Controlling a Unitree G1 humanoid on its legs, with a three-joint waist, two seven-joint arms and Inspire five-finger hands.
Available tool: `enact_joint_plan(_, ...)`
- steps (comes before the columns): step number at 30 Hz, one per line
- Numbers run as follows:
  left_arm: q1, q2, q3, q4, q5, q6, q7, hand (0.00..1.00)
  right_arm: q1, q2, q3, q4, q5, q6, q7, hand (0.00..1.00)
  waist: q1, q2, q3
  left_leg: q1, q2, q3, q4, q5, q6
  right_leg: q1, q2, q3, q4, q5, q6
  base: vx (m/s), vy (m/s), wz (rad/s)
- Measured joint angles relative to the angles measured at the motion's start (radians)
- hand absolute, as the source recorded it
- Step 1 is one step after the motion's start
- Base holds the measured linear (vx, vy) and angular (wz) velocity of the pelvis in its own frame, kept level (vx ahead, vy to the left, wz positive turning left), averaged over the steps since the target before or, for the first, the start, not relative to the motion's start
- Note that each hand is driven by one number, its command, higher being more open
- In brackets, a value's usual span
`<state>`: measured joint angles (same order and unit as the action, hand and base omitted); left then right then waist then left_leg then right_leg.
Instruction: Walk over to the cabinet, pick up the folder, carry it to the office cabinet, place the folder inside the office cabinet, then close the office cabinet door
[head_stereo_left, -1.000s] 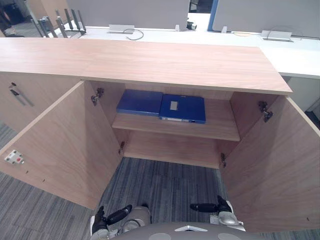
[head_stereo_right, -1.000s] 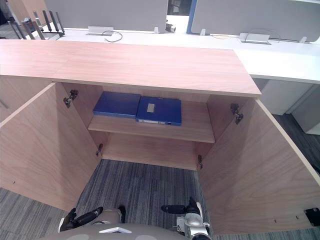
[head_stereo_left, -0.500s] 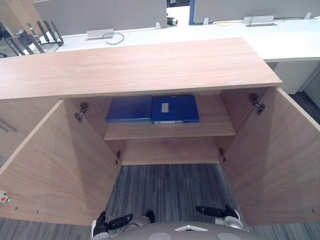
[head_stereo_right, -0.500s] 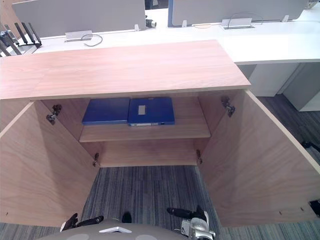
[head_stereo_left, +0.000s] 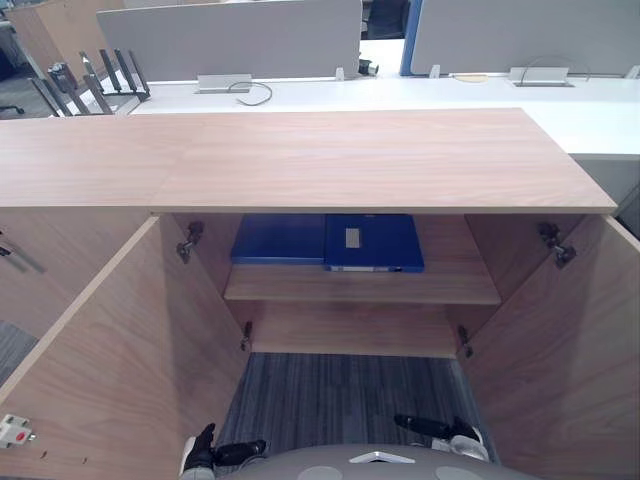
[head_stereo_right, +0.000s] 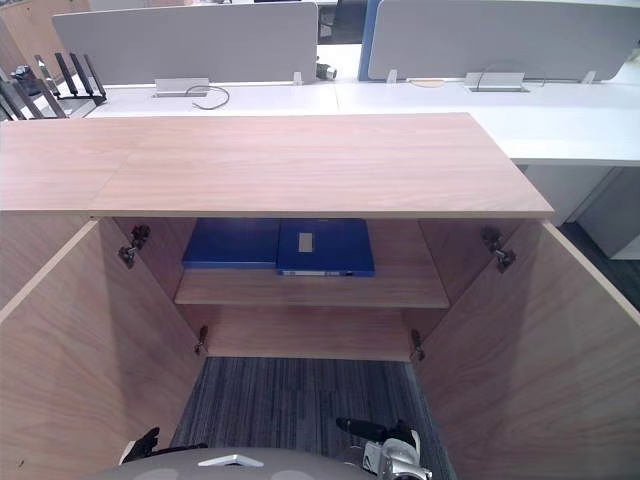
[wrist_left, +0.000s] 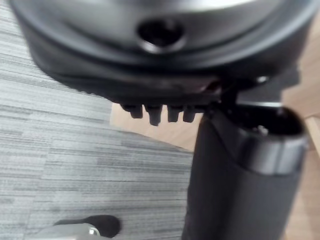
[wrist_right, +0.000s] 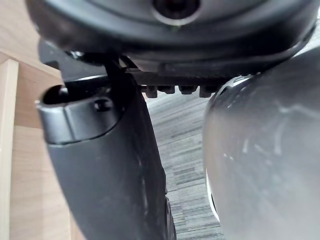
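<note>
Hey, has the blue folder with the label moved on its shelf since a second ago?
No. The labelled folder lies flat on the shelf, its edge against the plain blue folder, as before; only the camera shifted.

A blue folder (head_stereo_left: 373, 243) with a small pale label on its cover lies flat on the upper shelf (head_stereo_left: 360, 286) of the wooden cabinet (head_stereo_left: 340, 160), just past centre toward 1 o'clock. A plain folder (head_stereo_left: 278, 238), also blue and flat, touches it edge to edge on the 9 o'clock side. Both sit toward the back of the shelf. The left door (head_stereo_left: 120, 370) at 8 o'clock and the right door (head_stereo_left: 570, 350) at 4 o'clock stand wide open.
</note>
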<state>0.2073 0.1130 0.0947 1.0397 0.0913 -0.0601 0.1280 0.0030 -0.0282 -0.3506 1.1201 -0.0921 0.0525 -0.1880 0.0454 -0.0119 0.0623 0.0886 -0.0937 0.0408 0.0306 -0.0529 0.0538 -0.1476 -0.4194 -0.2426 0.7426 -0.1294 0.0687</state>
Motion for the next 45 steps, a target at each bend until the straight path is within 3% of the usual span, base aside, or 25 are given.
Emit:
enact_joint_plan(2,-0.004,-0.003,0.001,0.000,0.000,0.000,0.000,1.00,0.000,0.004,0.015,-0.016,0.000,0.001,0.001,1.00,-0.002,0.004,0.014,0.004,0.016,-0.017,0.002,0.000,0.000,-0.005,0.054,-0.024,-0.063,-0.063,0.009,0.06,-0.046,0.25)
enact_joint_plan(3,-0.004,-0.004,0.002,-0.001,0.000,0.000,0.000,1.00,0.000,0.005,0.021,-0.018,0.000,0.000,0.001,1.00,-0.003,0.005,0.016,0.004,0.022,-0.023,0.003,-0.001,-0.003,-0.002,0.070,-0.030,-0.097,-0.067,0.009,0.04,-0.089,0.30)
enact_joint_plan(6,-0.003,-0.009,0.052,-0.008,0.005,0.000,-0.006,1.00,0.004,0.028,0.049,-0.019,-0.001,0.000,0.004,1.00,0.003,-0.033,0.025,0.004,0.031,-0.044,0.020,-0.025,-0.040,0.076,0.123,-0.053,-0.343,-0.062,0.044,0.03,-0.170,0.20)
enact_joint_plan(7,-0.002,-0.027,0.073,-0.009,0.022,0.000,-0.004,1.00,0.004,0.021,0.048,-0.021,-0.002,0.001,0.005,1.00,0.001,-0.013,0.024,0.002,0.052,-0.045,0.019,-0.026,-0.055,0.094,0.147,-0.074,-0.387,-0.061,0.040,0.04,-0.204,0.07)
enact_joint_plan(11,0.001,-0.046,0.122,-0.010,0.025,0.000,0.000,1.00,0.008,0.016,0.074,-0.037,-0.002,0.000,0.002,1.00,0.003,-0.007,0.023,-0.002,0.099,-0.036,0.014,-0.033,-0.088,0.103,0.200,-0.087,-0.424,-0.061,0.023,0.05,-0.130,-0.05)
enact_joint_plan(17,0.004,-0.040,0.128,-0.009,0.029,-0.001,0.003,1.00,0.029,0.016,0.221,-0.106,0.000,0.002,-0.021,1.00,-0.002,-0.017,0.011,-0.009,0.118,-0.027,-0.003,-0.034,-0.098,0.133,0.236,-0.091,-0.517,-0.015,0.028,0.10,-0.016,-0.06)
enact_joint_plan(19,0.002,-0.031,0.121,-0.010,0.029,-0.001,0.005,1.00,0.053,0.023,0.341,-0.248,-0.004,0.006,-0.025,1.00,-0.003,-0.026,0.008,-0.013,0.117,-0.017,-0.012,-0.034,-0.098,0.133,0.244,-0.076,-0.558,0.012,0.034,0.05,0.050,-0.20)
enact_joint_plan(21,0.001,-0.011,0.092,-0.011,0.030,-0.004,0.005,1.00,0.101,0.027,0.458,-0.501,-0.075,0.000,-0.023,1.00,-0.014,-0.044,-0.003,-0.033,0.108,-0.015,-0.015,-0.032,-0.095,0.133,0.247,-0.066,-0.614,0.049,0.041,0.02,0.051,-0.10)
enact_joint_plan(24,0.000,0.006,0.061,-0.011,0.034,-0.009,0.005,1.00,0.121,0.014,0.526,-0.761,-0.209,-0.043,-0.022,1.00,-0.020,-0.058,-0.010,-0.047,0.089,-0.013,-0.012,-0.030,-0.091,0.136,0.245,-0.052,-0.668,0.094,0.050,0.01,0.061,-0.08)
enact_joint_plan(28,0.001,0.021,0.031,-0.009,0.040,-0.019,0.006,1.00,0.114,-0.056,0.613,-0.913,-0.367,-0.114,-0.033,1.00,-0.017,-0.067,-0.015,-0.046,0.066,-0.018,0.005,-0.033,-0.083,0.155,0.229,-0.047,-0.696,0.118,0.053,-0.02,0.073,-0.03)
enact_joint_plan(31,0.001,0.037,-0.003,-0.009,0.044,-0.030,-0.001,1.00,0.068,-0.102,0.690,-0.907,-0.458,-0.145,-0.020,1.00,-0.012,-0.070,-0.014,-0.052,0.061,-0.019,0.006,-0.034,-0.065,0.150,0.227,-0.038,-0.699,0.119,0.054,-0.05,0.031,-0.04)
enact_joint_plan(37,-0.008,0.041,-0.047,-0.010,0.042,-0.050,-0.007,1.00,-0.088,-0.162,0.783,-0.678,-0.484,-0.149,0.010,1.00,0.009,-0.054,-0.003,-0.092,0.051,-0.034,0.030,-0.027,-0.052,0.130,0.228,-0.036,-0.715,0.141,0.046,-0.09,0.001,0.04)
enact_joint_plan(42,-0.012,0.024,-0.063,-0.026,0.036,-0.054,-0.004,1.00,-0.236,-0.219,0.827,-0.446,-0.485,-0.130,0.020,1.00,0.025,0.003,0.050,-0.119,0.044,-0.058,0.037,-0.012,-0.040,0.125,0.226,-0.057,-0.730,0.162,0.041,-0.08,0.003,0.13)
enact_joint_plan(45,-0.019,0.023,-0.084,-0.028,0.036,-0.061,0.000,1.00,-0.307,-0.235,0.835,-0.347,-0.490,-0.126,0.027,1.00,0.035,0.018,0.070,-0.142,0.042,-0.072,0.038,-0.003,-0.040,0.109,0.227,-0.067,-0.731,0.167,0.039,-0.05,-0.003,0.12)
